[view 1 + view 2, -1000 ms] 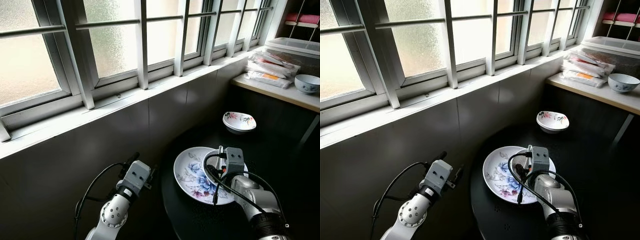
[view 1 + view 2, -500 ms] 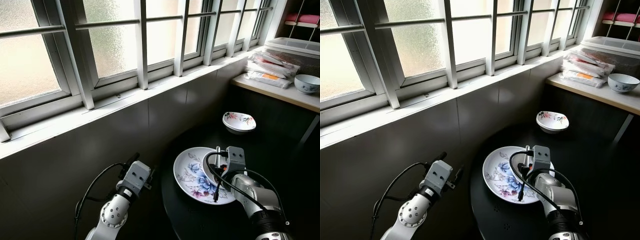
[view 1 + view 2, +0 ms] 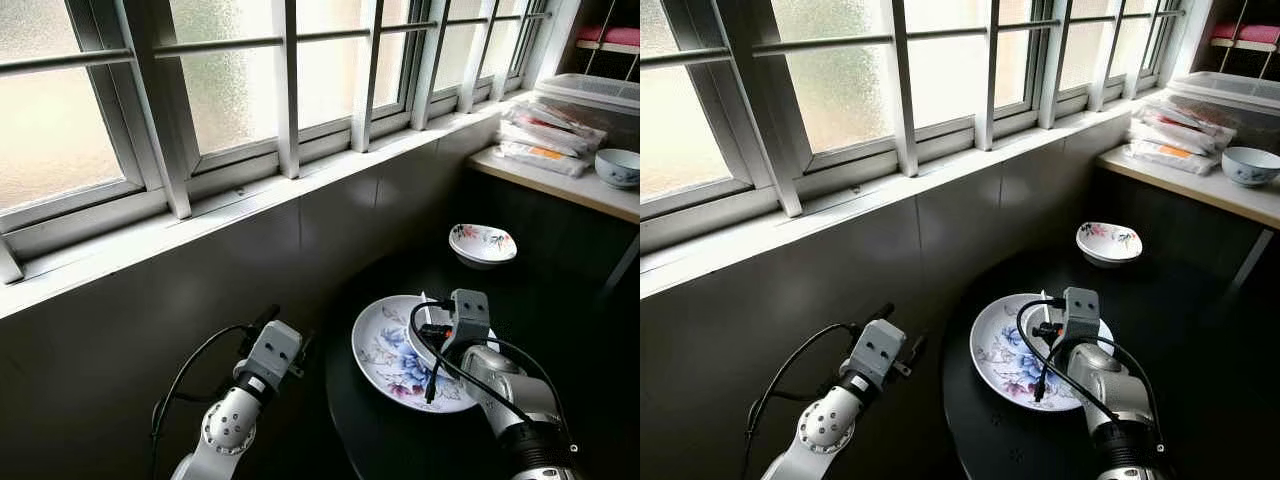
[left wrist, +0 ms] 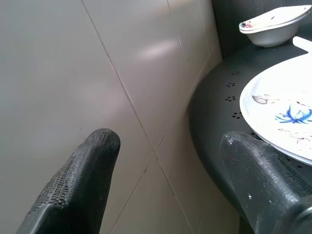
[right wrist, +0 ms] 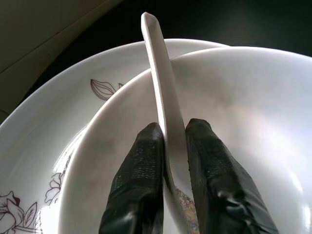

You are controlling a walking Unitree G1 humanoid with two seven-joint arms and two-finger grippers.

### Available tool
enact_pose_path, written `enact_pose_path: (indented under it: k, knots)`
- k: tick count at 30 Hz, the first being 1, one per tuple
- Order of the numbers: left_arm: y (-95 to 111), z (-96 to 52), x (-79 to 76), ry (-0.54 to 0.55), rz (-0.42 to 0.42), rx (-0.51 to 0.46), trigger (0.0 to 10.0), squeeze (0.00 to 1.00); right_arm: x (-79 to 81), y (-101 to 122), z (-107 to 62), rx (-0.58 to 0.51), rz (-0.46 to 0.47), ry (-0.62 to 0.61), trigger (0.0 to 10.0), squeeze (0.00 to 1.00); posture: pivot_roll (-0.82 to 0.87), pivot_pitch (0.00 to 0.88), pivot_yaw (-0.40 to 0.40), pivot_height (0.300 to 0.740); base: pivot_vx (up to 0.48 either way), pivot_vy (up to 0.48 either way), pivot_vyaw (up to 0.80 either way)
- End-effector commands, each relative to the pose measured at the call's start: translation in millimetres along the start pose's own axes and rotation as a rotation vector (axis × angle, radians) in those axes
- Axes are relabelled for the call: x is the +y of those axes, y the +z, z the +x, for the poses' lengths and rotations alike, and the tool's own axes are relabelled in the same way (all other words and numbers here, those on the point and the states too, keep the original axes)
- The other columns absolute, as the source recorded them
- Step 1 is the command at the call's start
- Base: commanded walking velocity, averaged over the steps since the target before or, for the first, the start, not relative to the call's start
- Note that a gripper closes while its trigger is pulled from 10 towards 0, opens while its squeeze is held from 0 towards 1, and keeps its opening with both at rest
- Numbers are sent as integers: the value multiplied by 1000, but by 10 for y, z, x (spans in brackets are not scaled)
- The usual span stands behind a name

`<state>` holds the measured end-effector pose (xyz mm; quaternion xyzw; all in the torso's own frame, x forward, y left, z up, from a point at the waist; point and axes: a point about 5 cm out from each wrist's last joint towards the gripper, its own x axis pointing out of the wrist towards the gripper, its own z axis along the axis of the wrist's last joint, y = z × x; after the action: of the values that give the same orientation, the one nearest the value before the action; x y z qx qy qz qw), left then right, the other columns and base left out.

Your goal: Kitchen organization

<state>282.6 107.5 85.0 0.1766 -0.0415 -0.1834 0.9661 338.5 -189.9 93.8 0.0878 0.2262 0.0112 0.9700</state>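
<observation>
R tool (image 5: 168, 141) still pinching ceramic spoon (image 5: 161, 87), now over bowl (image 5: 243, 122) on floral plate (image 3: 390, 355) nr counter's window edge; L tool (image 4: 165, 161) spread, idle.

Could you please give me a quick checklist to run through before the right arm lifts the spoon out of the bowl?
1. Right gripper fingers clamp the white spoon handle from both sides: ok.
2. Spoon handle stands free above the white bowl: ok.
3. Bowl sits on the floral plate, off-centre and over its edge: ok.
4. Spoon's scoop end resting loose in the bowl: cannot tell, hidden by the fingers.
5. Left gripper open beside the black table, away from the plate: ok.
6. Small floral dish stands apart, farther back on the table: ok.
</observation>
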Motion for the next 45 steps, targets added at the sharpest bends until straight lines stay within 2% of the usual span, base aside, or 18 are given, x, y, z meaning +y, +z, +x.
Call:
enact_pose_path:
  k: [1,6,7,8,10,12,16,20,22,24,27,35,38,45]
  knots:
    - [-17,15,21,6,-11,14,10000,0,4,90,-30,-69,-13,-13,0,0,-13,0,-5,740,0,0,0]
    - [-18,17,26,7,-10,14,10000,0,69,316,-88,-212,-53,-7,0,0,-13,0,-5,740,0,0,0]
    - [-17,18,27,6,-9,14,10000,0,106,444,-135,-305,-70,-6,0,0,-13,0,-4,740,0,0,0]
    - [-17,18,27,6,-9,14,10000,0,106,444,-135,-305,-70,-6,0,0,-13,0,-4,740,0,0,0]
    - [-18,18,30,7,-9,14,10000,0,179,568,-200,-407,-102,11,0,0,-12,0,-4,740,0,0,0]
    - [-18,19,30,7,-9,14,10000,0,205,593,-223,-436,-112,19,0,0,-13,0,-4,740,0,0,0]
    - [-18,21,31,7,-9,15,10000,0,214,592,-239,-455,-118,15,0,0,-12,0,-5,740,0,0,0]
    - [-18,20,30,9,-11,15,10000,0,263,600,-281,-503,-187,32,0,0,-12,0,-5,740,0,0,0]
    - [-18,19,29,9,-13,15,10000,0,357,622,-331,-552,-243,79,0,0,-12,0,-5,740,0,0,0]
    - [-19,19,30,9,-13,15,10000,0,383,624,-340,-557,-243,96,0,0,-12,0,-5,740,0,0,0]
    - [-17,18,30,11,-18,12,10000,0,539,648,-402,-608,-313,203,0,0,-13,0,-5,740,0,0,800]
    - [-20,20,40,21,-38,12,10000,0,559,598,-392,-599,-319,213,0,0,-10,0,-9,740,0,0,800]
    - [-17,20,40,22,-41,11,10000,0,584,546,-402,-586,-325,224,0,0,-12,0,-10,740,-265,401,800]
    - [12,19,43,28,-51,-17,10000,0,722,442,-461,-605,-369,281,0,0,-14,0,-9,740,0,243,800]
